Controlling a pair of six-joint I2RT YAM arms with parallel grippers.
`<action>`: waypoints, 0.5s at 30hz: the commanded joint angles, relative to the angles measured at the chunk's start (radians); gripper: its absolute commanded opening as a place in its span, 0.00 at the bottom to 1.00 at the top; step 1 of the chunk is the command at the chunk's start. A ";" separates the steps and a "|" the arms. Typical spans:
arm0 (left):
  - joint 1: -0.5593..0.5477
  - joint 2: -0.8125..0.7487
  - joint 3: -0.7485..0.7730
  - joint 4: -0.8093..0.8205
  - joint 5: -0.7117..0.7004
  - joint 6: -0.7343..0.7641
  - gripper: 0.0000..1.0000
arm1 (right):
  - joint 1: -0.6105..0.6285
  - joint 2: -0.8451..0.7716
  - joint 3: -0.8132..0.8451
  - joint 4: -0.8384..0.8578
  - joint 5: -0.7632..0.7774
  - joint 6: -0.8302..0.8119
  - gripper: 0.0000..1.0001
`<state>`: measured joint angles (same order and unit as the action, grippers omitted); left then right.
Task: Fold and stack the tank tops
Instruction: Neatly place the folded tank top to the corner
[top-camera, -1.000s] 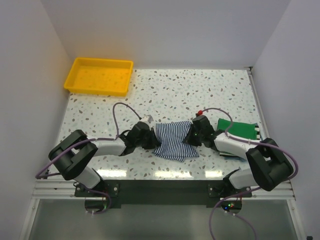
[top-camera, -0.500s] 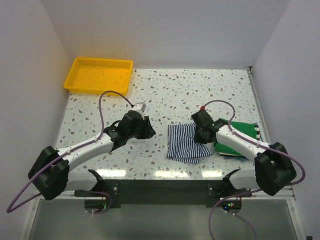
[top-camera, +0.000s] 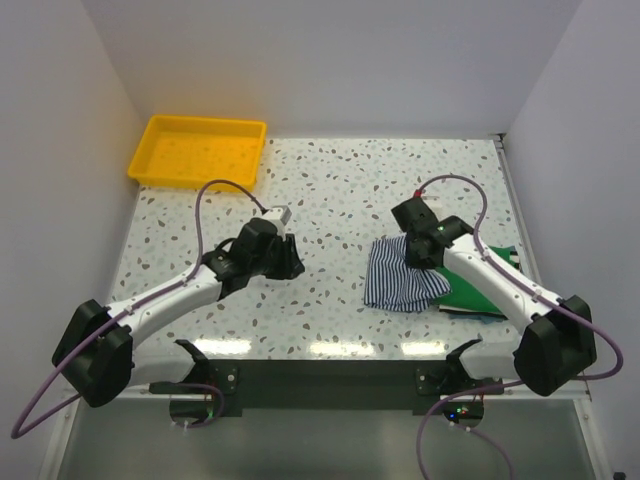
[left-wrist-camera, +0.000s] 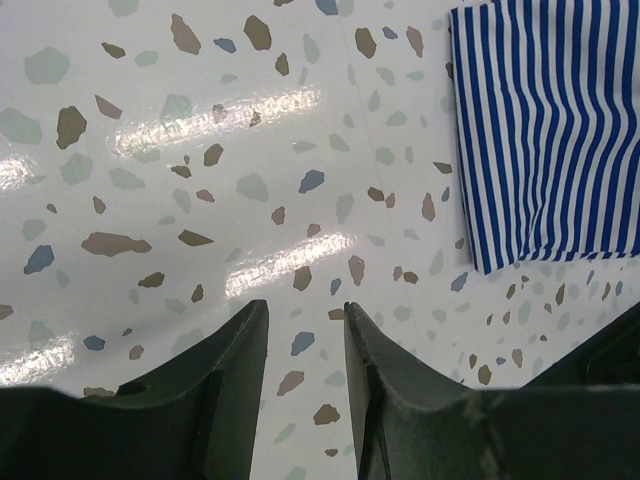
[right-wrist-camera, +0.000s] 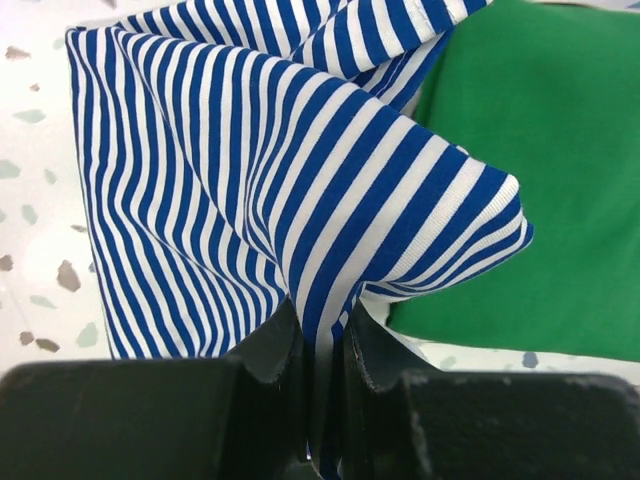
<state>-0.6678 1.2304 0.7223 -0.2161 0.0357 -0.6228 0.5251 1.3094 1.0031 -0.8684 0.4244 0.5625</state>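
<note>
Stacking step: R jaws pinch folded blue-striped top (top-camera: 403, 282) at centre-right, edge over green top (top-camera: 482, 268); L jaws spread, empty, above worktop (top-camera: 340, 190); next, prob. shift fully onto green & release.

No writing, label or number can be read anywhere.

Left arm: base at the near left, links stretched forward and towards the centre, wrist held low.
Left end effector (top-camera: 294, 267): fingers (left-wrist-camera: 235, 360) parted, an empty gap between them, tips pointing towards the right arm.
Right arm: base at the near right, links stretched forward and inward, wrist angled down.
Right end effector (top-camera: 414, 256): fingers (right-wrist-camera: 372, 350) drawn nearly together, pinching a fold of the blue-and-white striped tank top (right-wrist-camera: 200, 200).
</note>
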 joint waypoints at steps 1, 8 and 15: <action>0.017 -0.026 0.040 -0.019 0.039 0.063 0.41 | -0.039 -0.030 0.066 -0.046 0.043 -0.075 0.00; 0.033 -0.035 0.042 -0.039 0.099 0.103 0.41 | -0.108 -0.056 0.140 -0.099 0.053 -0.147 0.00; 0.033 -0.051 0.020 -0.031 0.167 0.112 0.40 | -0.209 -0.111 0.164 -0.139 0.039 -0.191 0.00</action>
<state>-0.6415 1.2041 0.7227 -0.2565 0.1425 -0.5457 0.3542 1.2400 1.1202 -0.9718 0.4503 0.4198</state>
